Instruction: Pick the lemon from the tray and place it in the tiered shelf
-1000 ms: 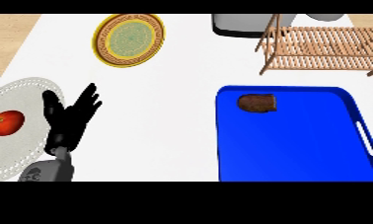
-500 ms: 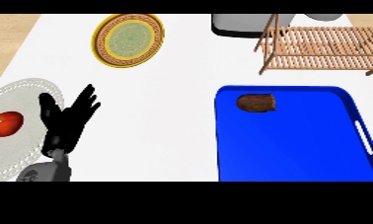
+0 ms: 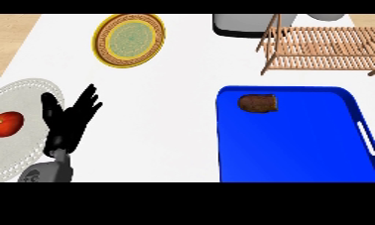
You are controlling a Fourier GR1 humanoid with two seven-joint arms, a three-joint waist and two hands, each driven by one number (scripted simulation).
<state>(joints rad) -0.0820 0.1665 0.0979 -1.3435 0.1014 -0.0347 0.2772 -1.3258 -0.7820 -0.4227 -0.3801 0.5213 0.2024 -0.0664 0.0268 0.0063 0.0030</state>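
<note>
A blue tray (image 3: pixel 293 149) lies at the lower right of the head view. At its far left corner sits a single brown rounded object (image 3: pixel 258 103); I see no yellow lemon on the tray. The wooden tiered shelf (image 3: pixel 322 45) stands beyond the tray at the upper right, and its slats are bare. My left hand (image 3: pixel 67 126) is at the lower left, open with fingers spread upward. It overlaps the right rim of a white plate and is far from the tray. My right hand does not show.
The white patterned plate (image 3: pixel 29 142) at the left edge holds a red round fruit (image 3: pixel 9 124). A yellow and green plate (image 3: pixel 130 39) lies at the far left centre. A grey appliance (image 3: pixel 242 25) stands behind the shelf. The wooden floor shows at the upper left.
My left hand has barely moved. Nothing else has moved.
</note>
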